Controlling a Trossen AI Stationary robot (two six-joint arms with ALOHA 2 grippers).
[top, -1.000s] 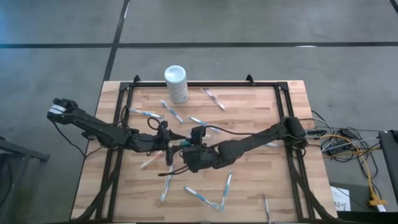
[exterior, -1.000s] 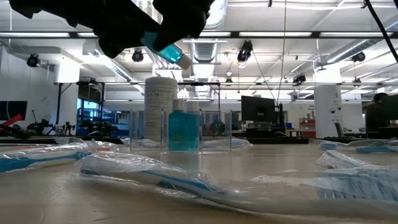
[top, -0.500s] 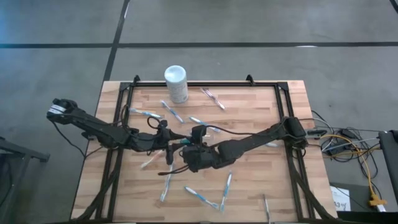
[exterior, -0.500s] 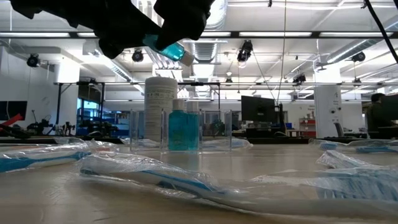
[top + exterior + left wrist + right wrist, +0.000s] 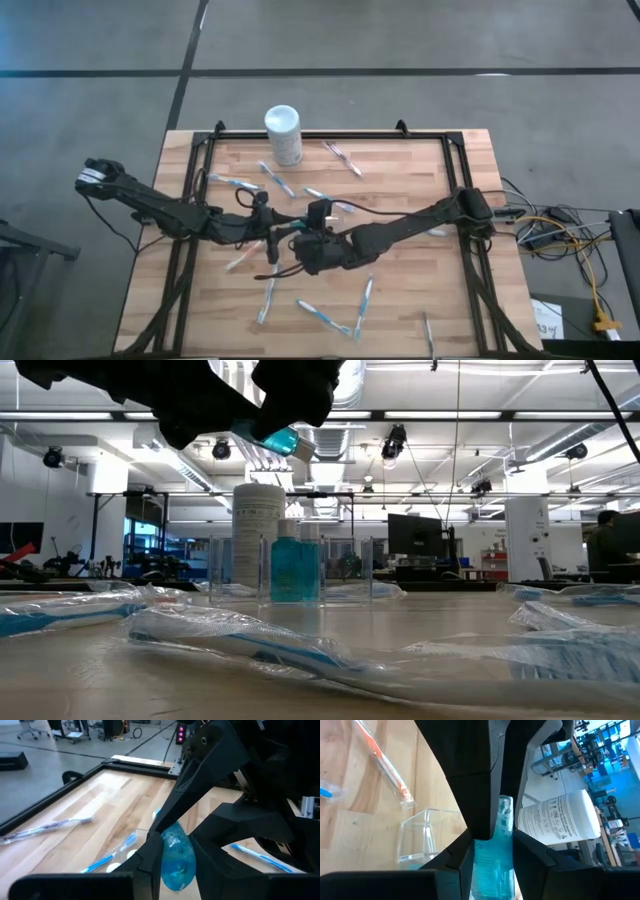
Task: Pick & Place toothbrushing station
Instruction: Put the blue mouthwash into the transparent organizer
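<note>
Landmark: white canister (image 5: 283,133), upright at the far edge of the wooden table (image 5: 420,180).

Left arm – reaches in from the canister's left and ends nearer the table's middle than the canister. Left gripper (image 5: 272,228) is narrow; in its wrist view the fingers (image 5: 150,862) press both sides of a small blue bottle (image 5: 176,862).

Bottle – held tilted in the air, higher than the canister's top in the low view (image 5: 270,438), and touching no surface.

Right gripper (image 5: 300,240) meets the left one on the near side of the canister, jaws narrow and clamped on the same bottle (image 5: 492,865); the two grippers hold it from opposite ends. Right arm runs off to the canister's right.

Toothbrushing station (image 5: 225,570) – clear holder standing upright on the table just in front of the canister, held by neither gripper. Two more blue bottles stand inside it.

Wrapped toothbrushes (image 5: 310,313) lie scattered on the table, mostly on the near side of the canister.
</note>
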